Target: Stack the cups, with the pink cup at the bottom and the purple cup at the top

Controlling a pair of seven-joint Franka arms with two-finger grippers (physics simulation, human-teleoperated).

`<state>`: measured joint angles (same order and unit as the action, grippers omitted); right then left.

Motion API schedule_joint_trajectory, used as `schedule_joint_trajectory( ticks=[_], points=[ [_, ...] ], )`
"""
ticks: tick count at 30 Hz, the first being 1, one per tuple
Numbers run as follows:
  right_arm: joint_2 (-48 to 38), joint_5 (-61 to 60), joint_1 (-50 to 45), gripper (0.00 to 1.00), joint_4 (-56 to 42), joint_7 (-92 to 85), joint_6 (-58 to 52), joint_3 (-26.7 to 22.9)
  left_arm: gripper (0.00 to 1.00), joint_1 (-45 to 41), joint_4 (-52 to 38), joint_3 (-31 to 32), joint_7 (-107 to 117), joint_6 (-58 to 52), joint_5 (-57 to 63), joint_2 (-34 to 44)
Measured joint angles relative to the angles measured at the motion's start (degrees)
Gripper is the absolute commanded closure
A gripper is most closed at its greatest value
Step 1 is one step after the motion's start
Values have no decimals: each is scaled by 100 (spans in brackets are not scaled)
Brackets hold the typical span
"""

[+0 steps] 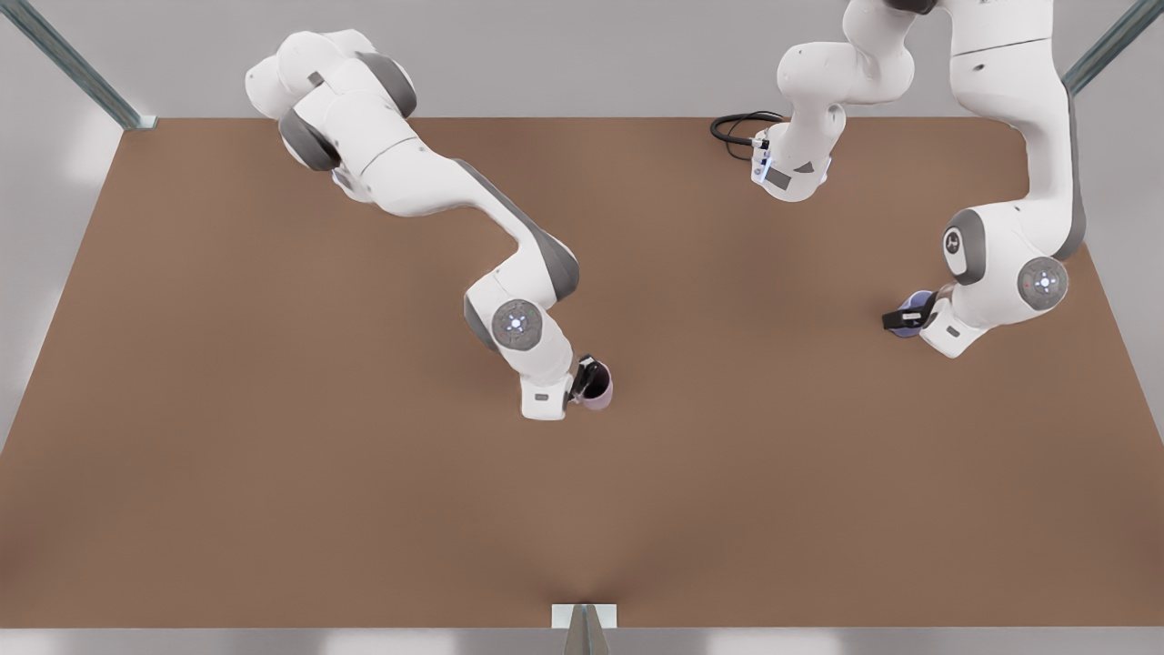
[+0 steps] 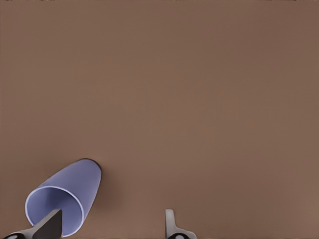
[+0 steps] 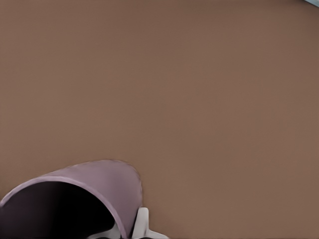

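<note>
The pink cup [image 1: 600, 389] is held above the middle of the brown table [image 1: 273, 409]. My right gripper [image 1: 582, 382] is shut on its wall [image 3: 99, 177], with one white finger [image 3: 142, 221] outside the wall and the other inside the dark mouth. The purple cup [image 1: 914, 305] is at the front view's right, partly hidden under the arm there. My left gripper [image 2: 109, 221] is at this cup [image 2: 75, 186] and open: one dark finger [image 2: 50, 224] lies over the cup's mouth, while the other finger [image 2: 170, 219] is well off to the side, over bare table.
A black cable [image 1: 741, 127] loops at the table's far edge by the base of the arm at the front view's right. Metal frame posts [image 1: 82, 73] stand at the far corners. A small bracket [image 1: 584, 619] is at the middle of the near edge.
</note>
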<state>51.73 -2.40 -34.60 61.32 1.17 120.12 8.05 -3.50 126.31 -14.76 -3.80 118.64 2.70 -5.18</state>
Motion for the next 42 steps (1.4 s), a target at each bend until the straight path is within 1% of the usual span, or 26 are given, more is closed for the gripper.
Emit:
schedule_joint_trajectory(
  ticks=[3,6,8,10,11,12,13,15,16,20,22,23,24,25,26,27,29,33,36,38,40,42],
  points=[
    [502,82,-518,79,-383,910,-249,-264,0,-46,467,-233,-24,507,16,-21],
    [675,83,-750,79,-527,1689,-368,-495,0,11,802,-440,-67,958,24,-74],
    [706,73,-790,79,-555,2141,-407,-533,0,19,909,-565,-111,1198,26,-117],
    [720,71,-799,72,-549,2550,-412,-543,0,25,1002,-630,-152,1370,27,-147],
    [722,70,-797,67,-543,2738,-410,-547,0,17,1044,-654,-170,1437,27,-155],
    [724,69,-795,58,-533,2917,-408,-549,0,6,1075,-677,-188,1493,27,-169],
    [722,75,-790,45,-524,3090,-410,-549,0,4,1104,-692,-205,1542,27,-201],
    [712,79,-778,42,-516,3408,-421,-541,0,4,1142,-701,-236,1616,27,-247],
    [705,72,-770,38,-514,3555,-426,-529,0,0,1163,-704,-250,1645,27,-269],
    [432,53,-732,36,-355,4078,-453,-510,0,-4,1253,-707,-300,1723,27,-294],
    [153,23,-694,32,-158,4298,-462,-501,0,-5,1263,-707,-321,1747,28,-337],
    [-65,12,-650,32,-20,4398,-467,-499,7,-5,1265,-706,-330,1757,28,-386],
    [-429,24,-552,18,211,4490,-492,-494,26,-5,1266,-708,-337,1765,31,-415],
    [-949,46,-241,7,627,4556,-531,-411,32,-5,1266,-709,-340,1769,38,-446],
    [-1454,63,211,0,1042,4579,-572,-293,45,-4,1266,-710,-338,1776,49,-488],
    [-1914,80,588,0,1431,4571,-641,-255,59,-4,1263,-711,-325,1783,69,-522],
    [-2476,131,947,0,1746,4525,-919,-468,66,-5,1255,-712,-282,1794,116,-573],
    [-3428,223,2446,0,2382,4051,-1406,-554,79,-4,1230,-715,-294,1818,77,-631],
    [-3634,554,3392,0,2357,3518,-1839,-396,79,-8,1147,-708,-291,1786,77,-582],
    [-3724,650,3638,0,2352,3176,-2105,-381,79,-53,663,-495,-287,1611,74,-488],
    [-3689,700,3705,0,2261,2842,-2317,-369,79,-108,-166,103,-278,1232,70,-444],
    [-3663,720,3688,0,2213,2532,-2427,-377,79,-355,-1277,826,-250,636,57,-563]
  ],
)
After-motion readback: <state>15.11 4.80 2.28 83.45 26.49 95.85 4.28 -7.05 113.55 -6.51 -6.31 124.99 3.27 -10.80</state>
